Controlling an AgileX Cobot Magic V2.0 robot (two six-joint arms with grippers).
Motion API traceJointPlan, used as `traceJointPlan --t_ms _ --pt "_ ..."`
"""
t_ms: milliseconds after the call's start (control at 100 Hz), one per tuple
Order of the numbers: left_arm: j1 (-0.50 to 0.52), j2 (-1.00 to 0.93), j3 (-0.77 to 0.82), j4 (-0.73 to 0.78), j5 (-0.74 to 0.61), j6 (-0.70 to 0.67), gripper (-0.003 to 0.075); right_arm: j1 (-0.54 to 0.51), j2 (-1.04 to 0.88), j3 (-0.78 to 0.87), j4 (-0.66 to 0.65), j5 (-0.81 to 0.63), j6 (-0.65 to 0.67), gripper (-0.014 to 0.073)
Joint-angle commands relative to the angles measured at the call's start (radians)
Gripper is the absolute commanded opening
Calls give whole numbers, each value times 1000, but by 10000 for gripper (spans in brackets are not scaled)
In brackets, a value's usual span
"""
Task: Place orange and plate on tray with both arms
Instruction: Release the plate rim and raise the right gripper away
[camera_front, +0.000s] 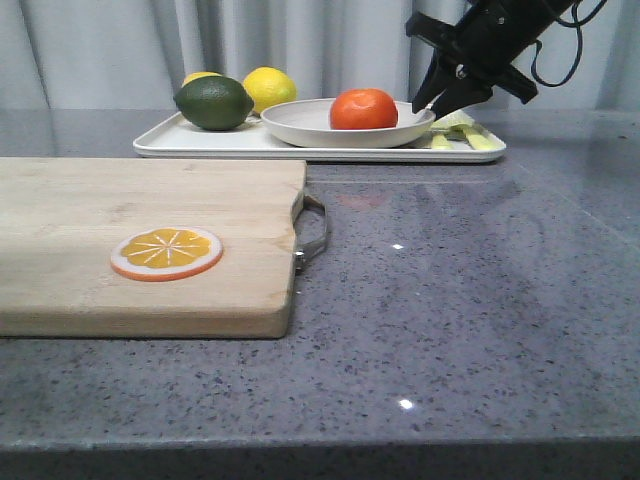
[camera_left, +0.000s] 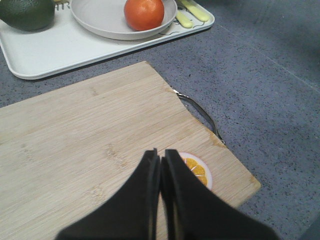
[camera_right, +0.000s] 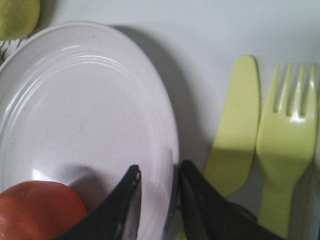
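Observation:
The orange (camera_front: 363, 108) (camera_left: 144, 13) (camera_right: 35, 210) lies in the off-white plate (camera_front: 300, 122) (camera_left: 100, 20) (camera_right: 85, 110). The plate rests on the white tray (camera_front: 200, 142) (camera_left: 60, 50) (camera_right: 200, 50) at the back of the table. My right gripper (camera_front: 440, 103) (camera_right: 159, 172) is open at the plate's right rim, one finger inside the rim and one outside. My left gripper (camera_left: 160, 151) is shut and empty, hovering over the wooden board; it does not show in the front view.
A wooden cutting board (camera_front: 150, 220) (camera_left: 90, 130) with a metal handle (camera_front: 315, 232) fills the near left and bears an orange slice (camera_front: 167, 252) (camera_left: 197, 170). On the tray are a dark green fruit (camera_front: 214, 102), lemons (camera_front: 270, 88), a pale yellow knife (camera_right: 237, 125) and fork (camera_right: 285, 150).

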Motion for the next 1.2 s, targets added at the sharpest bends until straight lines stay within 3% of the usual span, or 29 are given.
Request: traceJointPlan --t_ms 0,130,430,720,1000,1190 --pt "2 -6 -27 -5 -71 -7 -20 -2 -102 -33 26 -24 -1 224" --pt "2 -6 -27 -5 -71 -7 -20 -2 -126 -33 -2 -9 -1 219" --pt "2 -6 -27 -5 -71 -7 -20 -2 -168 -33 -124 125 -1 115" --pt "2 -6 -27 -5 -71 -7 -20 -2 -224 -32 -200 210 -1 -57" --pt "2 -6 -27 -5 -71 -7 -20 -2 -314 -26 -244 259 -1 -67" --pt "2 -6 -27 -5 -71 -7 -20 -1 -418 88 -268 247 -1 -67"
